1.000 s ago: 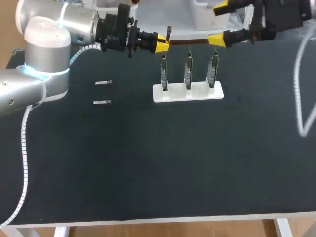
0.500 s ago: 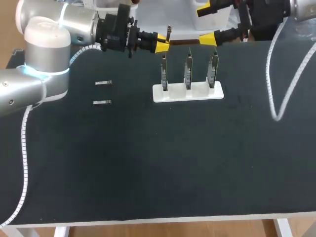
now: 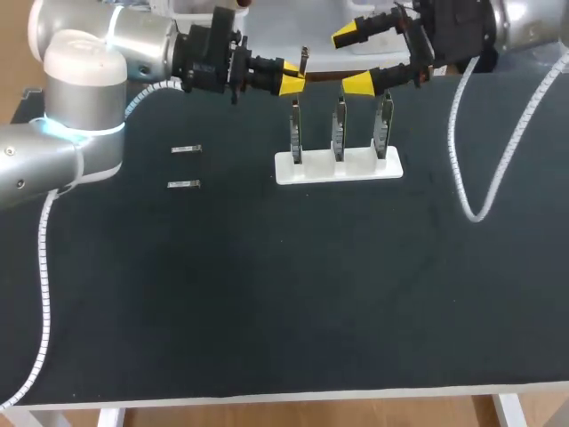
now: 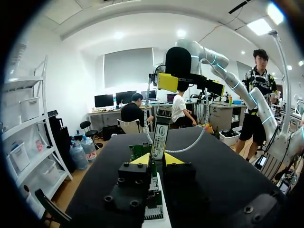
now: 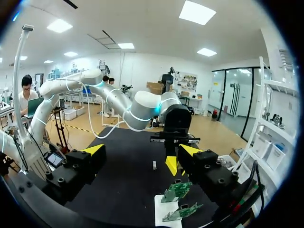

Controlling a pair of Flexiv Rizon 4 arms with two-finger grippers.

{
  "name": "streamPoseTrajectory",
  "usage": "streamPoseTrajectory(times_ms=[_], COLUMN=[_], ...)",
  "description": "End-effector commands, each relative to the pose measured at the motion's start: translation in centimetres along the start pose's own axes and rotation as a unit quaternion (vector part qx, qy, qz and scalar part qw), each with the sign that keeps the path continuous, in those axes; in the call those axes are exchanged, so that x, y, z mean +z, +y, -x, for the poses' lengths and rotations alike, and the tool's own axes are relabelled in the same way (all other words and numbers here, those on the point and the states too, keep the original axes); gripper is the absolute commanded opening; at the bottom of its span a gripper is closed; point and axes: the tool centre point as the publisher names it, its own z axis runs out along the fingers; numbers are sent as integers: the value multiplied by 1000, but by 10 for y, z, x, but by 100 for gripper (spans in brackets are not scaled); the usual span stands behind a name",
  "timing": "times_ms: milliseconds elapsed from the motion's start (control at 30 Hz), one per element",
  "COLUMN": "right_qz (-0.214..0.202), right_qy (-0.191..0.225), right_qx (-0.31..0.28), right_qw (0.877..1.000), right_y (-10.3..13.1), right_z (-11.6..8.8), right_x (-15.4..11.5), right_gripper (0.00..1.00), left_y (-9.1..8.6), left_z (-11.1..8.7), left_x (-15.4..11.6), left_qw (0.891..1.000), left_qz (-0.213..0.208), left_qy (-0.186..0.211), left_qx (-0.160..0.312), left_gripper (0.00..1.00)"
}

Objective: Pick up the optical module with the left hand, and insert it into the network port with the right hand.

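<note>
Yellow-tipped left hand (image 4: 157, 158) tight on partly hidden optical module (image 4: 159, 140), right hand (image 3: 351, 60) wide apart

Left arm (image 3: 84, 80), frame left, is wearing silver-grey shells, with a cyan ring glowing at one joint. Right arm (image 3: 533, 22), upper right, is showing the same finish. White coiled cables (image 3: 43, 267) are trailing off both. Left hand (image 3: 292, 78) and right hand (image 3: 352, 60) are showing black screwed blocks and yellow tips.
</note>
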Motion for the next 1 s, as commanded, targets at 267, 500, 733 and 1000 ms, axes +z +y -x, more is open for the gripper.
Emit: streamPoseTrajectory(times_ms=[267,500,733,1000], right_qz=[19,17,17,17], right_qy=[-24,-31,-31,-31], right_qx=[-14,-4,-4,-4], right_qw=[999,999,999,999], right_y=[-15,-24,-24,-24], right_z=[0,2,2,2], right_x=[22,24,24,24], right_gripper=[100,100,100,100], left_y=[-4,-4,-4,-4], left_z=[0,0,0,0], left_x=[0,0,0,0], left_qw=[1000,1000,1000,1000], left_qz=[5,5,5,5], left_qy=[0,0,0,0], left_qx=[1,1,1,1], left_gripper=[0,0,0,0])
